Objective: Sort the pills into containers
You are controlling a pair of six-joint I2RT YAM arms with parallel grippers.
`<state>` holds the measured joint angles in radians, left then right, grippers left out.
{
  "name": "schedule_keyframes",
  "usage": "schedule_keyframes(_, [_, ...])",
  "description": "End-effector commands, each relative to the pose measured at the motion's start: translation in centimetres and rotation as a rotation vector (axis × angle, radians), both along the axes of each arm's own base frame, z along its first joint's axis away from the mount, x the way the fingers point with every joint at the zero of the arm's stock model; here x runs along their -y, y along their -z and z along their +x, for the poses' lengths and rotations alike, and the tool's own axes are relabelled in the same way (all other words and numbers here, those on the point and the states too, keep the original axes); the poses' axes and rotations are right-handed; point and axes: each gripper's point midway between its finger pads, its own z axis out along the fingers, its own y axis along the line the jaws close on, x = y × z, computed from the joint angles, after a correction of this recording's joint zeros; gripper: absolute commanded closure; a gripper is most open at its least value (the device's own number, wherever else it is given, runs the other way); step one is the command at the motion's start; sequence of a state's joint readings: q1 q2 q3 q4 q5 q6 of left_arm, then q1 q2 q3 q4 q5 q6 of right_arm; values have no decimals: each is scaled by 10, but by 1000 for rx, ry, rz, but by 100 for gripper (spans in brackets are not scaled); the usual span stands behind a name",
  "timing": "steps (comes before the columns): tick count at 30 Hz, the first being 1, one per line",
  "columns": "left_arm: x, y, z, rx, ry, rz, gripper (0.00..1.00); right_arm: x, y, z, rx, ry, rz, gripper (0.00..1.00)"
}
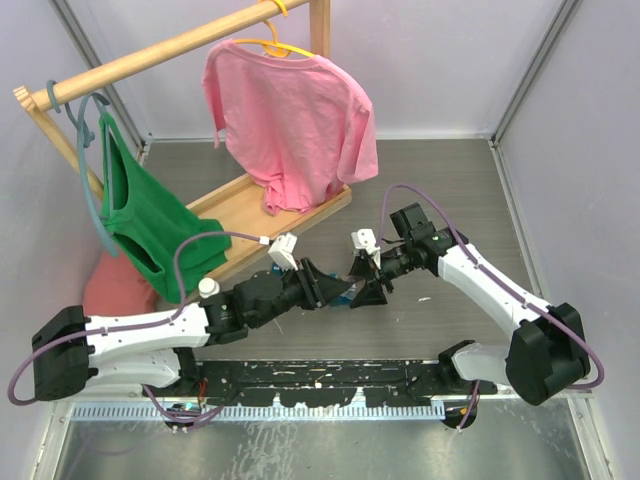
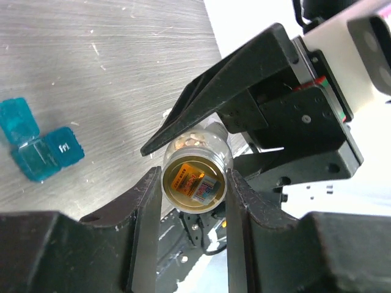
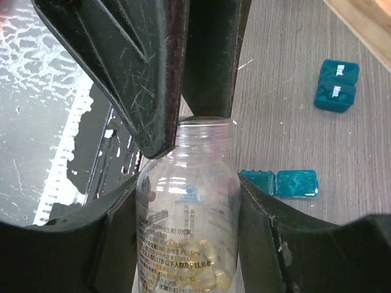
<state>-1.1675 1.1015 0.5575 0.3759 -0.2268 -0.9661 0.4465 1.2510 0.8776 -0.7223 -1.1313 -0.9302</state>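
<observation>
Clear bottle (image 3: 186, 207) lies along right pincer (image 3: 186, 183), neck facing left pincer (image 2: 195, 177).

The left arm (image 1: 130, 335) and right arm (image 1: 490, 285) I'm driving are white shells with black joints. The left gripper (image 1: 325, 288) and right gripper (image 1: 365, 285) are black, their wedge fingers (image 3: 140, 73) scuffed; just behind each sits a white camera block (image 1: 284, 248), trailing a purple cable (image 1: 185, 255).
</observation>
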Motion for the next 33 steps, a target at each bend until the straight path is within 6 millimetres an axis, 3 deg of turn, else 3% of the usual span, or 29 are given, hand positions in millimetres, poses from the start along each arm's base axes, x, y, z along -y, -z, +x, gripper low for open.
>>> schedule_keyframes(1, [-1, -37, 11, -173, -171, -102, 100, -6, -16, 16, 79, 12, 40, 99])
schedule_keyframes(7, [2, -43, 11, -136, -151, -105, 98, -5, -18, 15, 85, 12, 42, 99])
schedule_keyframes(10, [3, -50, 6, -89, -108, -137, 58, -6, -19, 15, 83, 9, 46, 99])
schedule_keyframes(12, [2, -51, 4, -68, -92, -141, 40, -6, -19, 14, 80, 7, 48, 99])
schedule_keyframes(15, [-2, -48, 0, -36, -73, -122, 22, -6, -19, 13, 81, 0, 51, 99])
schedule_keyframes(19, [-11, -41, -6, 44, -37, -105, 9, -5, -18, 12, 81, -3, 51, 99])
schedule_keyframes(24, [-29, -26, -17, 321, 53, -13, 3, -5, -18, 9, 86, -21, 59, 99])
schedule_keyframes(29, [-35, -36, -40, 847, 244, 117, 2, -5, -19, 5, 91, -41, 69, 99])
schedule_keyframes(33, [-36, -42, -41, 1167, 295, 238, 2, -4, -18, 4, 91, -44, 69, 99])
